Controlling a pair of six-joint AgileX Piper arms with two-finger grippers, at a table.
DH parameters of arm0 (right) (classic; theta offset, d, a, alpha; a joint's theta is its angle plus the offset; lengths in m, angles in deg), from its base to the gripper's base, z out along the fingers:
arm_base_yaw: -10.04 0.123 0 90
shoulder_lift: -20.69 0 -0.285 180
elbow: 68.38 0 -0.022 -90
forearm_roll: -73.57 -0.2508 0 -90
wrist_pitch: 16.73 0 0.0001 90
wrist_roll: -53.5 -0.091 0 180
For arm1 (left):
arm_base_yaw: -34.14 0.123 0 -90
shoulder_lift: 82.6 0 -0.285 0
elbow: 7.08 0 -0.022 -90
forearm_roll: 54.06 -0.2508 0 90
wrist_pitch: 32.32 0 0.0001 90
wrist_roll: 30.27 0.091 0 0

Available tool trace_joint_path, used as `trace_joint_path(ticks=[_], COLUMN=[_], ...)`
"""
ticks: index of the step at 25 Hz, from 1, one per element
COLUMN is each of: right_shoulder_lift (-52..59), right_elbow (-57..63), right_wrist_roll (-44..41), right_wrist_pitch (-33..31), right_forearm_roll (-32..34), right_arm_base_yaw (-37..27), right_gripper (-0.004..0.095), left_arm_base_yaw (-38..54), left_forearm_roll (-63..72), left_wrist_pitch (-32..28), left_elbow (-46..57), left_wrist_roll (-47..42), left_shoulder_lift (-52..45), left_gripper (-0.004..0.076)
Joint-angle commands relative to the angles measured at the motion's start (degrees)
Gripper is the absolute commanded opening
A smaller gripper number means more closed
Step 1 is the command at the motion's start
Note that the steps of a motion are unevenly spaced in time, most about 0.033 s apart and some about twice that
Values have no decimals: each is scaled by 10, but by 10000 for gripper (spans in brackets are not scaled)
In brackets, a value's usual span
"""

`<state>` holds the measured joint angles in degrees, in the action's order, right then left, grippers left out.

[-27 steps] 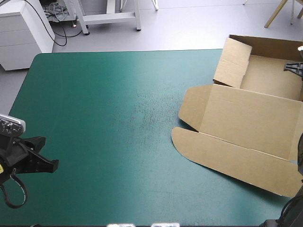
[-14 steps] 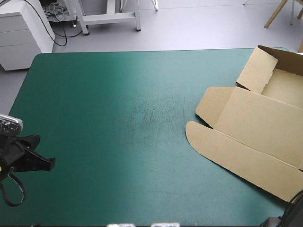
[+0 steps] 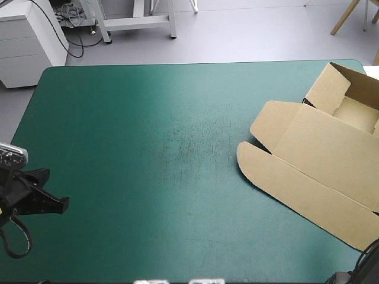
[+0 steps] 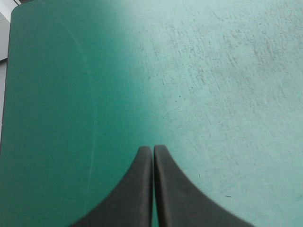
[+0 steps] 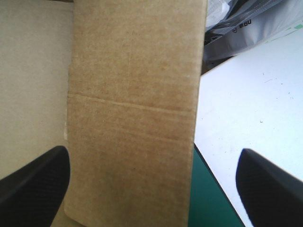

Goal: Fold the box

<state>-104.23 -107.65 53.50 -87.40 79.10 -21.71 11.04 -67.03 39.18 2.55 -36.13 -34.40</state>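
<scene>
From above, the box (image 3: 320, 163) has slid farther toward the right edge of the teal-green cover (image 3: 136, 148) than just before, its tray at the far right corner, and the left gripper (image 3: 61, 204) hangs over the near left corner. The left wrist view shows its black fingers clenched together over the cover. In the right wrist view the right gripper (image 5: 152, 158) is spread wide, with a brown box wall between its fingers.

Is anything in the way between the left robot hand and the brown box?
No, nothing visible is in the way. Only bare teal-green cover lies between the left gripper, at the near left corner, and the box on the far right side.
</scene>
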Motion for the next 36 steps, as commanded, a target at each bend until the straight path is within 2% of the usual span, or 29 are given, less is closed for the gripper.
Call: trace_joint_path(ticks=[1, 5, 8, 11, 15, 18, 19, 23, 24, 29, 31, 32, 36], right_shoulder_lift=[78, 135, 182, 218, 260, 285, 302, 350, 384, 509, 578, 632, 778], right_elbow=[-13, -12, -12, -3, 38, 86, 118, 197, 246, 399, 491, 553, 691], right_wrist_roll=[17, 37, 52, 56, 82, 89, 97, 114, 140, 225, 244, 258, 257], right_wrist_pitch=[16, 16, 16, 16, 42, 81, 95, 134, 170, 249, 295, 339, 424], right_forearm_roll=[-16, -105, -119, -116, -116, -116, -116, -123, -145, -242, -252, -253, -256], right_arm_base_yaw=[-4, 3, 40, 94, 187, 247, 283, 337, 355, 370, 370, 370, 370], right_gripper=[861, 784, 638, 411, 1, -10, -10, -10, -12, -14, -14, -14, -14], left_arm_base_yaw=[-1, -1, -1, -1, -1, -1, -1, -1, -1, -1, -1, -1, -1], left_forearm_roll=[-8, -28, -49, -52, -53, -62, -55, -53, -51, -14, -13, -17, -17], left_wrist_pitch=[25, 19, 19, 8, -7, -37, -78, -161, -188, -262, -295, -315, -333], left_elbow=[-11, -11, -11, -11, -11, -6, 9, 79, 126, 241, 286, 311, 362], left_wrist_roll=[-3, -4, -38, -74, -56, -57, -57, -57, -57, -57, -57, -57, -57], left_shoulder_lift=[0, 0, 0, -1, -2, -6, -18, -60, -85, -170, -214, -245, -307], left_gripper=[-10, -10, -10, -10, -10, -10, -10, -10, -10, -10, -10, -10, -10])
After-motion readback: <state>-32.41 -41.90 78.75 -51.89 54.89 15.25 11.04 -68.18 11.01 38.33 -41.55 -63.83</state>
